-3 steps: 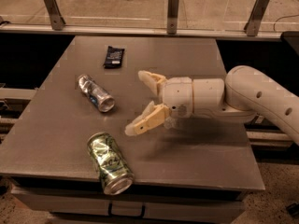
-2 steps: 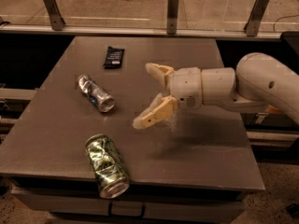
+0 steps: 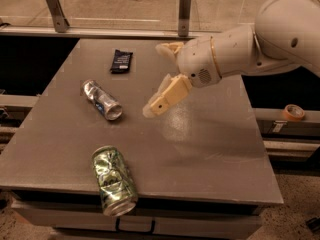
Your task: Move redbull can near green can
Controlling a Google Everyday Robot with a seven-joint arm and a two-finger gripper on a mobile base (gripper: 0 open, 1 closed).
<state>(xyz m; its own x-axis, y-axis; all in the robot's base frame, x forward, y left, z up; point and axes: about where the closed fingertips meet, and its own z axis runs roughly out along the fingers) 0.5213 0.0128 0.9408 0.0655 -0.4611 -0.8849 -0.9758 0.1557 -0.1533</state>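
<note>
The redbull can (image 3: pixel 101 100), slim and silver-grey with dark patches, lies on its side on the left part of the grey table (image 3: pixel 210 149). The green can (image 3: pixel 114 180), wider and mottled green, lies on its side near the table's front edge, below the redbull can. My gripper (image 3: pixel 159 79) hovers above the table's middle, to the right of the redbull can and apart from it. Its two cream fingers are spread wide and hold nothing.
A flat black packet (image 3: pixel 121 61) lies near the table's far edge. A railing with metal posts (image 3: pixel 185 13) runs behind the table. A roll of tape (image 3: pixel 293 112) sits on a ledge to the right.
The gripper and arm have risen and drawn toward the camera, now appearing larger and higher over the table's middle. The redbull can and the packet lie where they were; the green can has shifted slightly toward the table's front edge.
</note>
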